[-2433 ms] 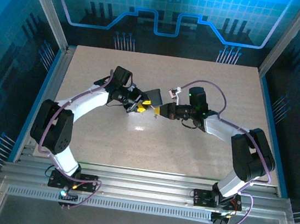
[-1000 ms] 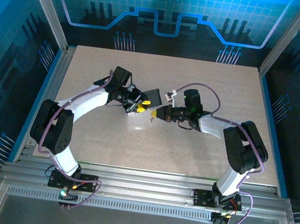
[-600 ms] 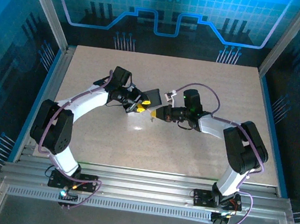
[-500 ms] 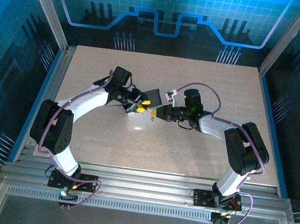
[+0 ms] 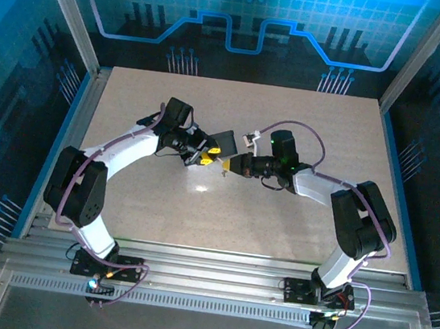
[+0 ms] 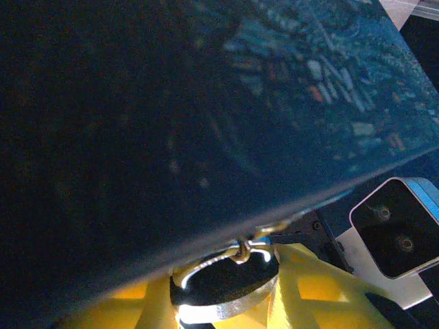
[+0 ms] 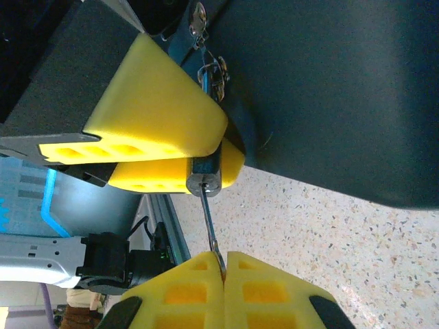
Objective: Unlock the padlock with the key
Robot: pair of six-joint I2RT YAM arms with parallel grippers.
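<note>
On the table (image 5: 277, 221), the top view shows both arms meeting tip to tip, the left gripper (image 5: 205, 156) at 9 o'clock of the right gripper (image 5: 233, 165). The right wrist view adds detail: the left jaws are clamped on the padlock (image 7: 204, 179), and the right jaws are pressed together on the key (image 7: 211, 233), whose thin shaft reaches the padlock at 12 o'clock.

Matt yellow plastic fingers (image 7: 264, 291), glossy metal key (image 7: 210, 229), smooth speckled table (image 7: 329, 226)

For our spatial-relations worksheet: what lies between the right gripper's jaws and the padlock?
The thin metal key bridges it, from the right gripper up to the padlock, in the right wrist view.
</note>
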